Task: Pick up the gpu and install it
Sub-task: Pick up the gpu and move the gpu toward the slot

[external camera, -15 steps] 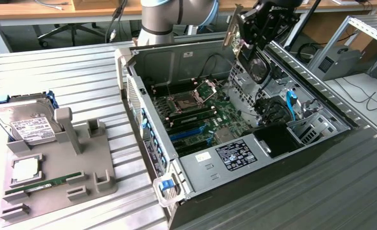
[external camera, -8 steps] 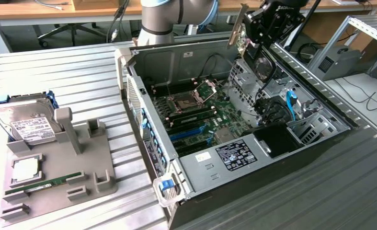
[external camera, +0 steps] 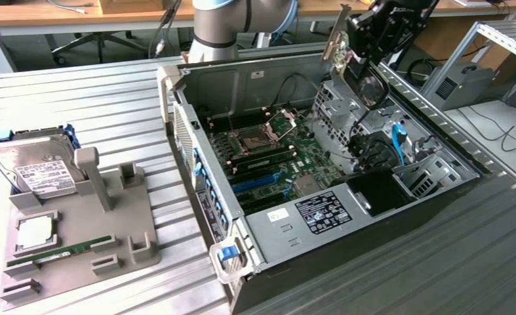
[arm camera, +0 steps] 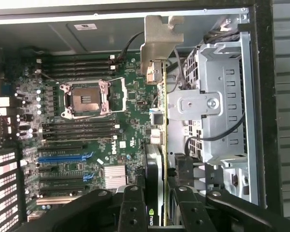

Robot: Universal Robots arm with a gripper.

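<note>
The end effector [arm camera: 157, 207] is pinching the gpu [arm camera: 157, 157] edge-on between its black fingers, with the silvery bracket at the far end. In the exterior view the card hangs at about one o'clock, above the open computer case [external camera: 267, 223] and its motherboard [arm camera: 87, 121]. Over at eight o'clock, the hard drive [external camera: 32, 167] and memory stick [external camera: 61, 252] sit in the grey holder [external camera: 126, 223] on the desk [external camera: 92, 98].

Ribbed metal table [external camera: 92, 98] carries an open computer case [external camera: 284, 233] at the exterior view's right and a grey moulded tray [external camera: 139, 226] at its left, near, not touching.
</note>
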